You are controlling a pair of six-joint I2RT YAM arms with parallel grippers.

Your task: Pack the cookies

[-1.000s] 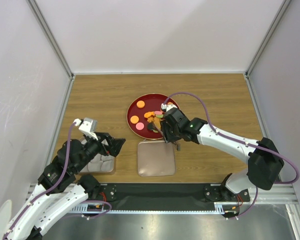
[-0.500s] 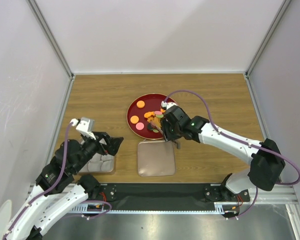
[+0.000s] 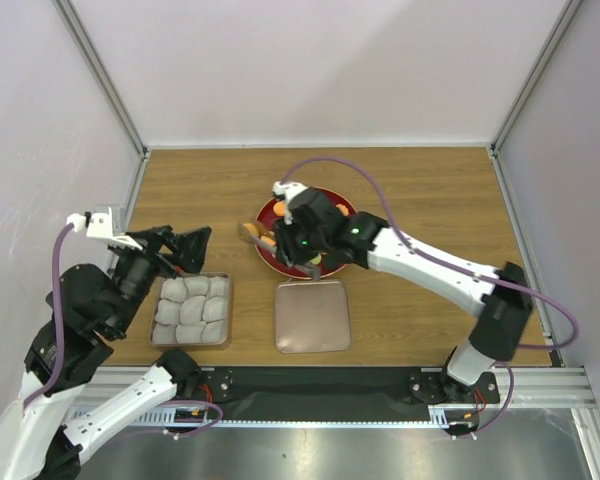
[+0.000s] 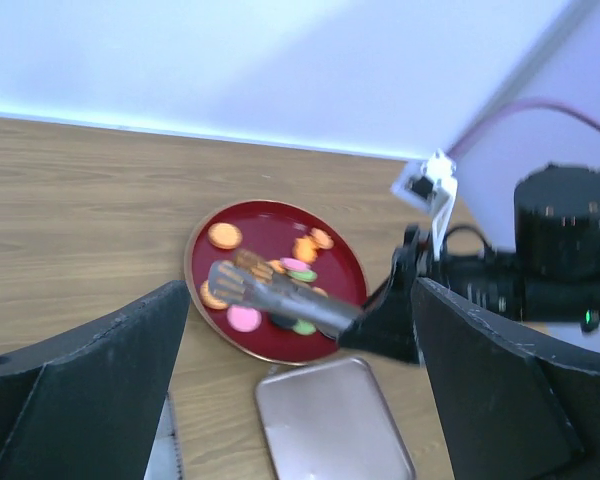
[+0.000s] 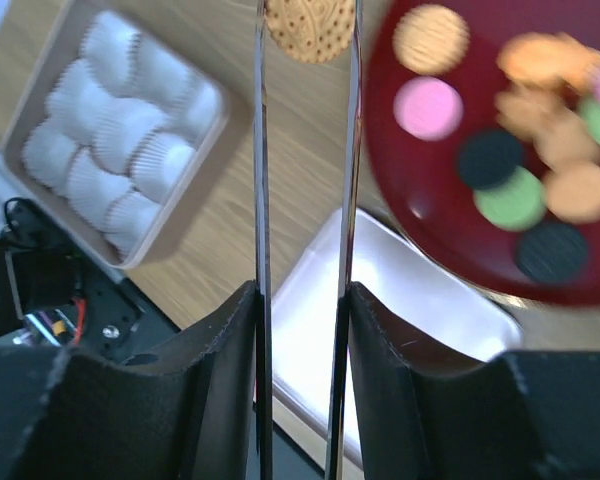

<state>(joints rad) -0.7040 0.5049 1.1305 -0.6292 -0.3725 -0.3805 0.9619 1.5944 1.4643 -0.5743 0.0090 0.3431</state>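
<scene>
Wooden bench (image 3: 430, 200), white walls on three sides. Near-left corner: metal tray (image 3: 223, 312) filled with white paper cups (image 3: 185, 310), none with anything in it as far as the wrist view shows. Just to its right, at the middle of the near edge, a pinkish-brown lid (image 3: 312, 315) lies flat, apart from the tray.

Left gripper (image 3: 178, 243) hangs above the bench toward the left edge, beyond the tray's far side, jaws spread wide, nothing in them.

Right gripper (image 5: 308, 22) reaches over from the right edge. Its long thin fingers (image 5: 261, 150) are pinched on one tan patterned cookie (image 5: 310, 25) at the tips, lifted over bare wood just off the left rim of the red plate (image 4: 270, 225), between plate and tray.

Rest of the cookies (image 5: 511, 198) sit on the plate at mid-bench: orange, pink, green and dark ones. They are mostly clustered, some touching or overlapping; exact count unclear.
</scene>
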